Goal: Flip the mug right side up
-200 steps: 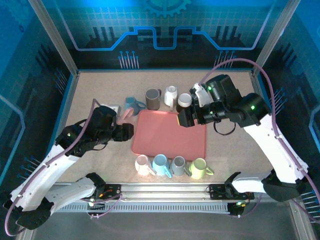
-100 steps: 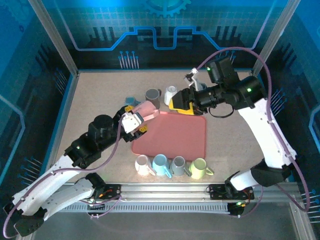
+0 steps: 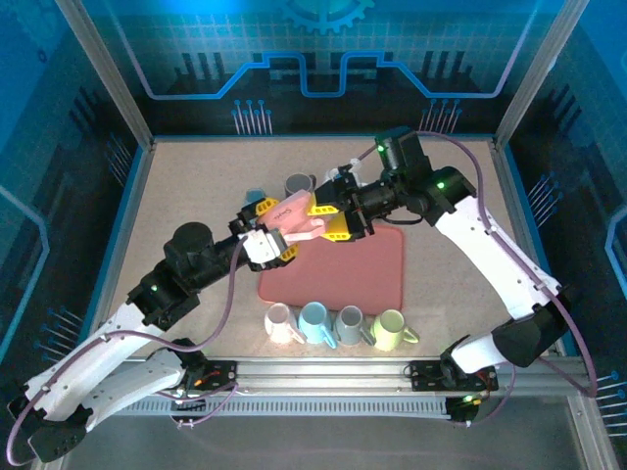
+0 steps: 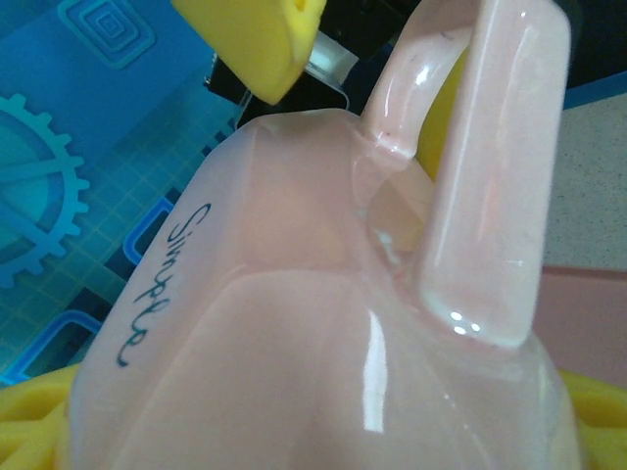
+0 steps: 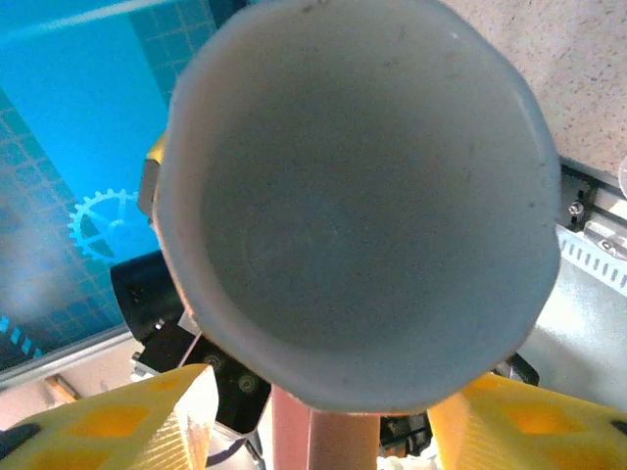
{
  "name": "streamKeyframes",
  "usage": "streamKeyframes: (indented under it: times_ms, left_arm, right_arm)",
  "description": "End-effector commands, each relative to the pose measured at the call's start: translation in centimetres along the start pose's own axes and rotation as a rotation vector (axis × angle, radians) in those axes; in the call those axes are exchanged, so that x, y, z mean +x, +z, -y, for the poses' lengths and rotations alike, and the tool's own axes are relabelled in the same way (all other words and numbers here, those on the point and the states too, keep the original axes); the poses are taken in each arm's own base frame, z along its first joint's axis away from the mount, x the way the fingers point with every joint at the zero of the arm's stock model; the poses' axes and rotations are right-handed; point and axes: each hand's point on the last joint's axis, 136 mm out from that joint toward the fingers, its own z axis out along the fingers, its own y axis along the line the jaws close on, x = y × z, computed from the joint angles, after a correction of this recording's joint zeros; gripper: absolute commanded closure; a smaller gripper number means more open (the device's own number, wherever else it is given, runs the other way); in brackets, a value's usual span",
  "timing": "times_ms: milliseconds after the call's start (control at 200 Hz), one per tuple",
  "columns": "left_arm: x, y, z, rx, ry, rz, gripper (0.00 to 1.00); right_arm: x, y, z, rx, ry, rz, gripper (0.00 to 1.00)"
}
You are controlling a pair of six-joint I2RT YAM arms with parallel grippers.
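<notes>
pink mug (image 3: 297, 217) | on its side, up in the air over the tray (image 3: 367, 284) far-left corner | left gripper (image 3: 272, 231) pinching its body | right gripper (image 3: 331, 222) straddling the rim end, can't tell if it's clamped

Glossy pale pink on the mug (image 3: 297, 214), with thin black handwritten lettering along one side and a greyish tone inside. Bright yellow on the fingers of the left gripper (image 3: 273, 231) and the right gripper (image 3: 329, 220), white with black joints on the arms (image 3: 502, 257). Salmon pink on the tray (image 3: 345, 276), speckled beige on the table (image 3: 196, 176). Along the near row, a pinkish-white mug (image 3: 280, 322), a light blue mug (image 3: 314, 321), a grey mug (image 3: 349, 323), a pale green mug (image 3: 391, 330). Blue on the walls (image 3: 323, 59), patterned with grid lines and gear shapes.
</notes>
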Motion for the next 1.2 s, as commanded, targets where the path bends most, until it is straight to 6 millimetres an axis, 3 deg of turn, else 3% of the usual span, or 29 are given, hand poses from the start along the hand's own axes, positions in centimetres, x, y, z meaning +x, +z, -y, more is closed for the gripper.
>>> streamKeyframes:
  times_ms: [0,215,395,455,535,620,665,685,800,990,1065,1195]
  left_arm:
    - [-3.9,-0.9,-1.6,-0.062,0.074,0.16,0.76]
    - [-4.0,-0.6,-1.6,-0.054,0.118,0.154,0.77]
    - [-3.7,-0.6,-1.0,-0.028,0.163,0.139,0.73]
    - [-3.6,-0.6,-0.7,-0.01,0.156,0.136,0.63]
    - [-3.6,-0.8,-0.4,-0.001,0.127,0.132,0.44]
    - [-3.4,-1.3,-1.5,-0.06,0.034,0.111,0.24]
    - [-3.3,-1.9,-2.4,-0.11,-0.035,0.103,0.04]
    - [-3.2,-2.2,-2.6,-0.125,-0.068,0.101,0.01]
    - [-1.8,-3.9,-2.4,-0.133,-0.259,0.047,0.01]
    - [2.7,-7.1,-2.0,-0.217,-0.692,-0.162,0.01]
    - [3.9,-8.4,-1.3,-0.222,-0.824,-0.257,0.01]
    - [5.1,-8.7,-0.2,-0.237,-1.054,-0.306,0.01]
  right_arm:
    - [1.2,0.5,-1.9,-0.075,-0.019,-0.041,0.47]
    - [0.9,1.1,-1.1,-0.09,0.016,-0.033,0.69]
    - [0.9,1.0,-1.1,-0.116,0.013,-0.015,0.91]
    - [0.9,0.8,-1.3,-0.129,0.007,-0.006,0.95]
    - [0.8,0.3,-2.0,-0.15,-0.025,0.016,0.98]
    - [0.6,-1.1,-2.8,-0.152,-0.092,0.066,1.0]
    - [0.7,-2.1,-2.9,-0.124,-0.151,0.103,1.0]
    - [0.7,-2.5,-2.9,-0.106,-0.172,0.121,1.0]
    - [0.5,-4.8,-2.8,0.015,-0.335,0.241,1.0]
    - [-1.6,-7.4,0.3,0.392,-0.69,0.473,1.0]
    - [-2.7,-7.2,1.6,0.542,-0.874,0.526,1.0]
    - [-5.1,-5.2,3.5,0.779,-1.247,0.595,1.0]
